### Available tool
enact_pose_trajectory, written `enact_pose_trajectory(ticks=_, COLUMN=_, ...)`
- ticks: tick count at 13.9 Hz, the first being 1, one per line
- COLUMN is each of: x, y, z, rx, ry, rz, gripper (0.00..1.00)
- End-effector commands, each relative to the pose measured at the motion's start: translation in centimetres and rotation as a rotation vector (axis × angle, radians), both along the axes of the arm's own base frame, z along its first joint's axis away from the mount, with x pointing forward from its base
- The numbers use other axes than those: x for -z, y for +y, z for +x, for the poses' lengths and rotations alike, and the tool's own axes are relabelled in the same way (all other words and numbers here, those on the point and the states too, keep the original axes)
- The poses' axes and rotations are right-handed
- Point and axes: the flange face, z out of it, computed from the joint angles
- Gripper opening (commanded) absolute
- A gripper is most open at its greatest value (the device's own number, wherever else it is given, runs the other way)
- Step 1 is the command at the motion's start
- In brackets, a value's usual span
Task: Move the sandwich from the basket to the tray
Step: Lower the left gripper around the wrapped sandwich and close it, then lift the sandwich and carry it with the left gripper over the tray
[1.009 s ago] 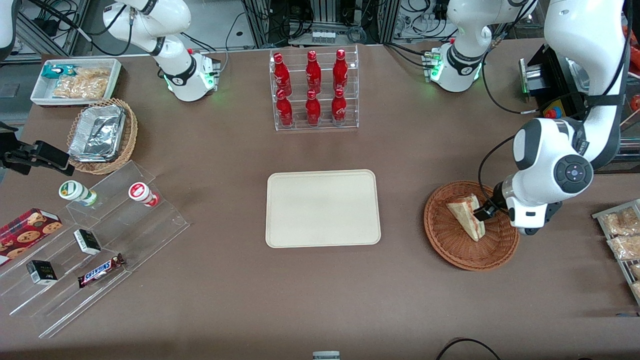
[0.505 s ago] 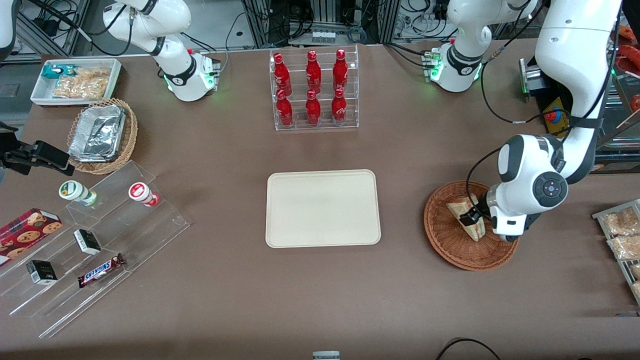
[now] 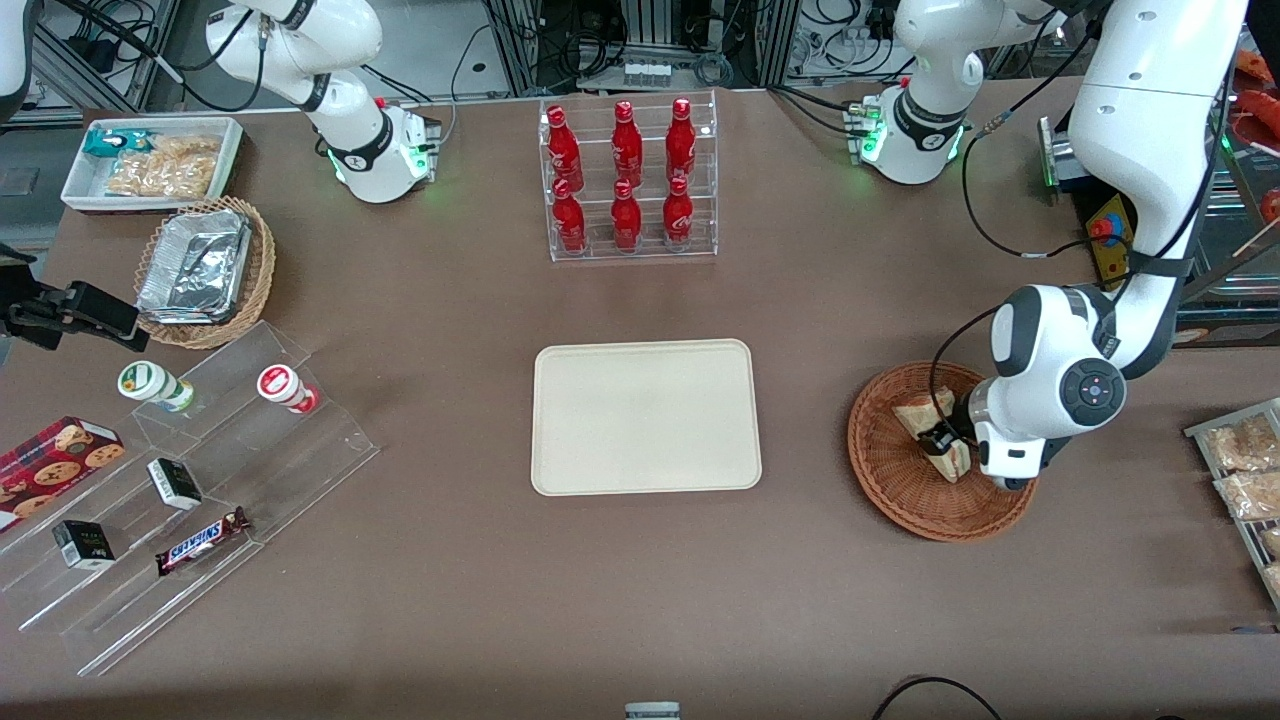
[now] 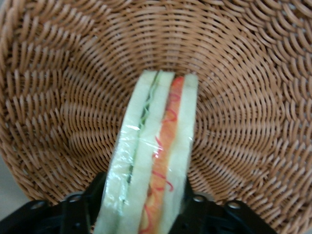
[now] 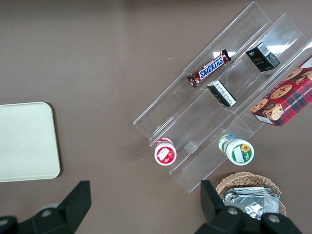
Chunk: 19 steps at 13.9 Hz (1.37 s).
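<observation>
i have the gripper (image 3: 940,440) down inside the basket (image 3: 900,490), with a finger on either side of the sandwich (image 3: 925,418). from the wrist camera the sandwich (image 4: 153,156) stands on edge between the two black fingers (image 4: 80,212), its pale bread layers and its green and orange-red filling facing the lens under clear wrap. the fingers look pressed against both bread faces, so i read it as clamped on the wedge, which sits on the woven floor (image 4: 234,97) of the basket. the basket rests on the brown table (image 3: 640,600) toward the working arm's end. the cream tray (image 3: 645,415) lies flat at the middle of the table, well apart from the basket, with nothing on it. farther from the front camera than the tray stands a clear rack of red bottles (image 3: 627,175).
</observation>
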Motion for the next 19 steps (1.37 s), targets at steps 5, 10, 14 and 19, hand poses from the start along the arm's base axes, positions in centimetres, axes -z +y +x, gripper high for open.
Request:
enact_pose_trajectory(ticks=5, x=-3.0, y=-3.5, z=0.7, rx=0.091, ry=-0.049, rz=-0.021, gripper=0.08)
enact_pose_trajectory(ticks=10, x=-13.8, y=-14.6, z=0.6, rx=0.365, ry=0.042, rz=-0.082, gripper=0.09)
enact_pose_trajectory(ticks=14, x=-12.6, y=-30.3, z=-5.5, rx=0.599, ry=0.033, rz=-0.112, gripper=0.1)
enact_pose_trajectory(ticks=19, x=-6.7, y=-41.8, z=-8.8, rx=0.565, ry=-0.061, rz=0.044, gripper=0.1)
